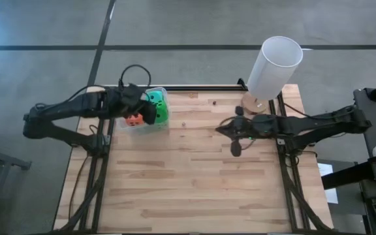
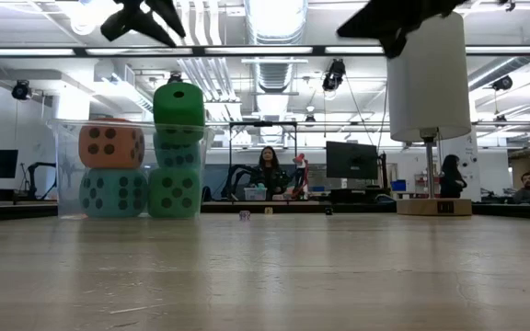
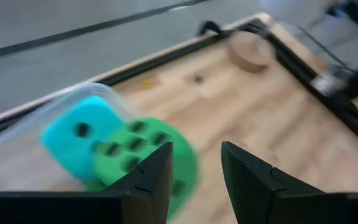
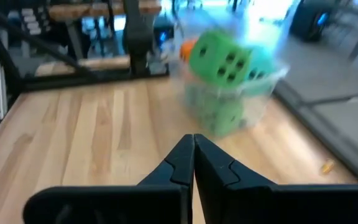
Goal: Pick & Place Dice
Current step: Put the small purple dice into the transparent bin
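the left pincer (image 3: 194,177) hangs over the clear tub (image 2: 67,165) at the far left of the tabletop (image 1: 194,176), fingers apart, holding nothing. the dice (image 2: 178,110) sit stacked in the tub. the right pincer (image 4: 193,163) is squeezed together near the white tube (image 1: 274,65).

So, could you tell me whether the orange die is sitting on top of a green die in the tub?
No, in the low view the orange die rests on the teal die, inside the clear tub.
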You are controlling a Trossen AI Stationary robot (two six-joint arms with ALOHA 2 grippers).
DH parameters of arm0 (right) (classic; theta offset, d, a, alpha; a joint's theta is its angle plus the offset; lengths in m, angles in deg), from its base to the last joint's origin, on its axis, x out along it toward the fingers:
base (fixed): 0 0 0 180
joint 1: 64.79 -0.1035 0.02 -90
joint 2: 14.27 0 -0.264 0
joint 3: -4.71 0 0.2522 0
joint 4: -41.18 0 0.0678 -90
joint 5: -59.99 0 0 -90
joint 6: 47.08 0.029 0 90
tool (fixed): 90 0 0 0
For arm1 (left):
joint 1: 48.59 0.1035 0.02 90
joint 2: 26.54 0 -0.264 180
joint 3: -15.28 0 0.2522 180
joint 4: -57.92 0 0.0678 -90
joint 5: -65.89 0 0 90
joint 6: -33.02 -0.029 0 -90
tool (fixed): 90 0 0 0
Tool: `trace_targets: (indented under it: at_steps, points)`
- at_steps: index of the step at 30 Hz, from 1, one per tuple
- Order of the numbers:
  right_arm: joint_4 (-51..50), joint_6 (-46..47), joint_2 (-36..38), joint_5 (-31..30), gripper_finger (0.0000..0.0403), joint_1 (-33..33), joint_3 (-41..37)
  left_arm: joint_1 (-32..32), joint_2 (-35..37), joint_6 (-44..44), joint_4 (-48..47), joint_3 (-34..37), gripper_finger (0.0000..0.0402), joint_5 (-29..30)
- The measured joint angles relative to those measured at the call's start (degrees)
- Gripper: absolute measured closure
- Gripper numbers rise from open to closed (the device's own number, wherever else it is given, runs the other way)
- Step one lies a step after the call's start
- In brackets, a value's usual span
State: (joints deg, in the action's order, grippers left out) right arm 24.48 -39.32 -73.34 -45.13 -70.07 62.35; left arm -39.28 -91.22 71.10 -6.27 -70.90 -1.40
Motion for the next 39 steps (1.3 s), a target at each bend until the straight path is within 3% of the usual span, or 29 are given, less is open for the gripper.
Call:
trace_targets:
  at_steps: [10, 18, 33, 39]
  points:
    - [3.14, 5.31, -14.65, 12.1, 0.0394, 8.14, -0.11, -17.04, 0.0, 3.76, 1.84, 0.02, 0.0274, 0.19]
    - [10.98, 7.12, -25.61, 18.6, 0.0394, 12.56, 0.04, -24.62, 0.0, 7.96, 4.22, 0.04, 0.0275, 3.92]
    - [12.28, 5.58, -44.21, 14.83, 0.0393, 13.62, 14.62, -26.15, 0.0, 5.78, 4.88, 0.09, 0.0277, 4.78]
    - [6.14, 5.57, -49.06, 14.94, 0.0362, 13.78, 20.99, -26.15, 0.0, 5.21, 4.74, 0.09, 0.0277, 4.75]
